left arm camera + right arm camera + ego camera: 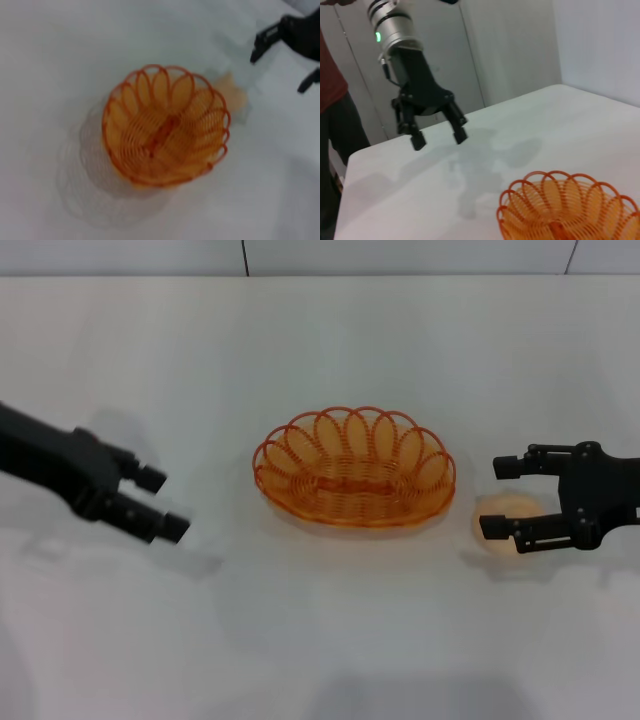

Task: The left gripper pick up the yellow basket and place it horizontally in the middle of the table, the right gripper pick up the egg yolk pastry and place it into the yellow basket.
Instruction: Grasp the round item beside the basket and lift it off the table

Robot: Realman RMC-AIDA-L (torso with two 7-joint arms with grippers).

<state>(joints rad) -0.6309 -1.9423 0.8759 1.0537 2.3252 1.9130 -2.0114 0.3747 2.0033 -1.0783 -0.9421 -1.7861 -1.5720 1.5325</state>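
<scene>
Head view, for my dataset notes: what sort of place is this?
Probably a robot test bench, not a kitchen: a plain white table, grey cabinet doors behind it, and an open left gripper and open right gripper flanking an orange woven-strand basket.

Grey cabinet doors [445,60], white wall [600,45].

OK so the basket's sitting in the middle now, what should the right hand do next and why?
Probably lower and close the right hand on the egg yolk pastry: its open fingers are above the pastry beside the orange basket, which lies flat and empty. The left hand is open, well clear.
</scene>
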